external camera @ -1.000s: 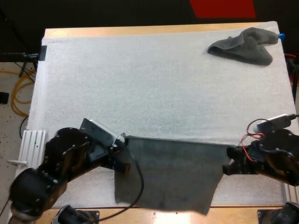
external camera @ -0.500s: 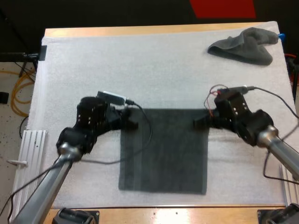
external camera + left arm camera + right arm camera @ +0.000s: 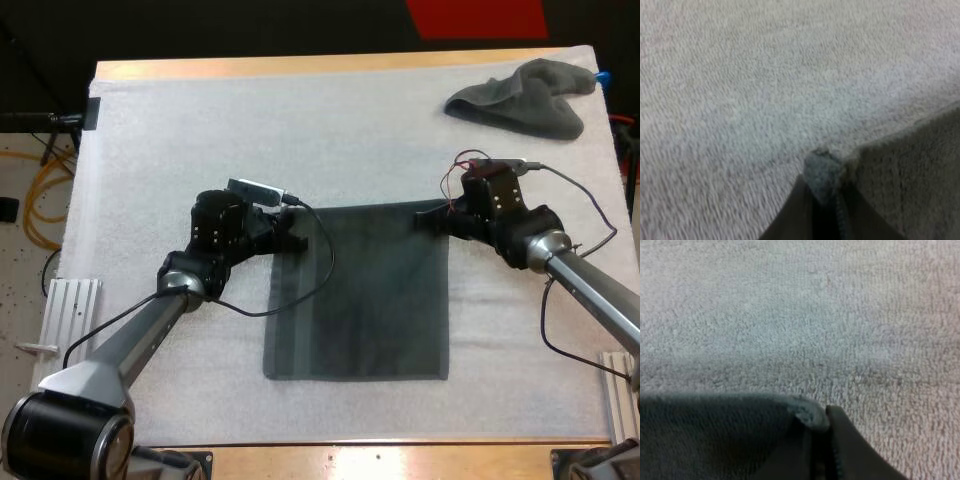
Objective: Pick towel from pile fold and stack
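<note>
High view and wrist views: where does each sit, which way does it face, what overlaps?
High view: behind the arms, looking forward and down on the mat; both arms, left end effector and right end effector at far corners of the flat towel, crumpled towel far right.
Left wrist view: on the left arm, facing the mat; own fingers pinch a towel corner.
Right wrist view: on the right arm, facing the mat; own fingers pinch the other far corner.
Shared by all: flat towel, mat.

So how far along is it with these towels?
Done: the spread towel lies flat on the mat, away from the crumpled towel. In hand: left gripper and right gripper pinch its far corners. Left: letting go of it, then the crumpled one.
</note>
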Motion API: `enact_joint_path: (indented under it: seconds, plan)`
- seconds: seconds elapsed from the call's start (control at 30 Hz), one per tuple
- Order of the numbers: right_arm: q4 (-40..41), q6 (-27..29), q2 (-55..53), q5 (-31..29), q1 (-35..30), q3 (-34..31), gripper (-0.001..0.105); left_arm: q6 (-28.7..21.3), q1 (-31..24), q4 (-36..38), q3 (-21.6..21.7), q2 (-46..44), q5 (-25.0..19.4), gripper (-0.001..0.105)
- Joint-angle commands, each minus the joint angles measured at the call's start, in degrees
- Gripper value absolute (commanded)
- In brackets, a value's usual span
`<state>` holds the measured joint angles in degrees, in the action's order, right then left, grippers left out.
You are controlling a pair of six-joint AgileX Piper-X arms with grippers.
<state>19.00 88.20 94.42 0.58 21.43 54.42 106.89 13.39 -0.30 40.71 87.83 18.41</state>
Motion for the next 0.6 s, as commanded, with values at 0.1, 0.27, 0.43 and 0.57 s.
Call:
enact_joint_path:
  seconds: [0.1,0.27,0.43,0.57]
  plan:
    - [-1.37,0.39,1.28,1.48,-1.38,0.85,0.015,-4.17,0.02,-1.31,1.86,-0.05,-3.67,0.004]
    - [-3.83,0.34,1.31,4.11,-2.63,1.51,0.058,-7.56,0.02,-1.32,4.61,-0.05,-6.87,0.029]
    - [-2.71,0.34,0.38,4.0,-2.91,5.46,0.064,-8.34,0.02,0.56,9.13,-0.51,-7.51,0.049]
    - [0.72,0.72,-2.87,4.0,-2.91,9.62,0.064,-8.34,0.02,7.25,13.65,-3.71,-7.51,0.049]
